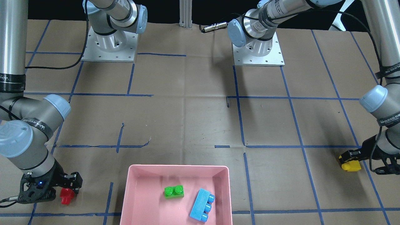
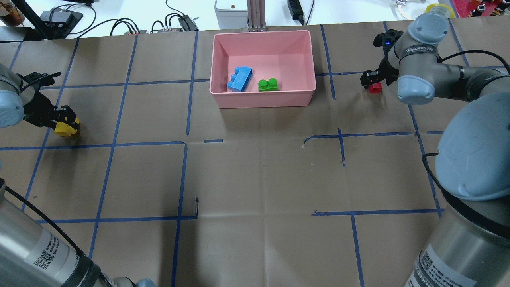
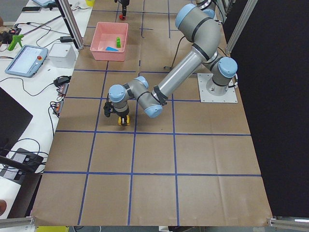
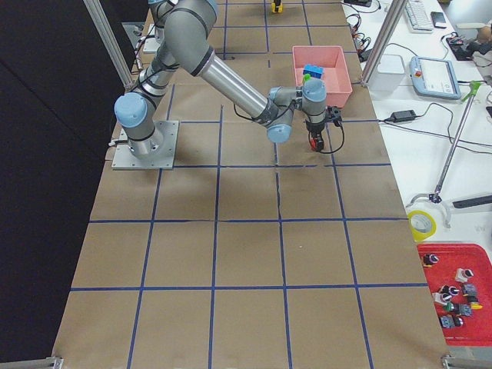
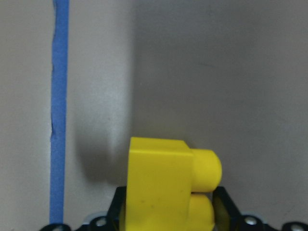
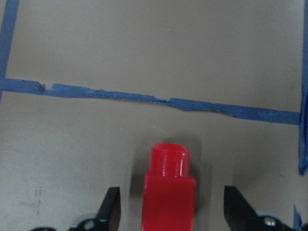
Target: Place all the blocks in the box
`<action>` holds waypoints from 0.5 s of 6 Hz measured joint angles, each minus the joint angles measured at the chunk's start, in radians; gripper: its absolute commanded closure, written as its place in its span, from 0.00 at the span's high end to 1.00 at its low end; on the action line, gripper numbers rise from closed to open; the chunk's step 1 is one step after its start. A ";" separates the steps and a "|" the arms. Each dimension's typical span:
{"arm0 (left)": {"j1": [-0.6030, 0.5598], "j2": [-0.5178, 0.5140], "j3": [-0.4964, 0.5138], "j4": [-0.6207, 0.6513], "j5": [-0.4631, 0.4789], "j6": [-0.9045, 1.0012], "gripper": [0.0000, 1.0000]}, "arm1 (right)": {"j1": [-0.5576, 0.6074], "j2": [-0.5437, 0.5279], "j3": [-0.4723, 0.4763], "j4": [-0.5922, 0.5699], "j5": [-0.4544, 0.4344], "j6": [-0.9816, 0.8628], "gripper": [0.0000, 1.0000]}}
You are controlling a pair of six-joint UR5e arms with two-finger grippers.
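Note:
The pink box (image 1: 178,167) stands at the table's far middle (image 2: 263,34). In it lie the green block (image 1: 174,191) and the light-blue block (image 1: 202,205). My left gripper (image 2: 63,121) is closing on the yellow block (image 2: 65,127) low at the table on my far left; the left wrist view shows the block (image 5: 163,187) filling the gap between the fingers. My right gripper (image 2: 372,81) is open around the red block (image 2: 375,88), right of the box. In the right wrist view the red block (image 6: 169,192) stands between the fingers with gaps on both sides.
Brown paper with blue tape lines (image 2: 183,179) covers the table. The two arm bases (image 1: 109,47) are bolted at the robot's side. Cables and devices (image 2: 175,22) lie beyond the table's far edge, behind the box.

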 measured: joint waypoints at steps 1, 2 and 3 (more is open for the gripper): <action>0.000 0.000 0.001 -0.001 0.000 0.001 0.23 | 0.000 -0.002 0.000 0.005 0.000 -0.002 0.08; -0.001 0.000 0.004 -0.003 0.000 0.001 0.20 | 0.000 -0.008 0.000 0.015 -0.001 -0.006 0.05; -0.001 0.002 0.010 -0.009 0.000 0.000 0.20 | -0.002 -0.022 -0.003 0.047 -0.003 -0.009 0.04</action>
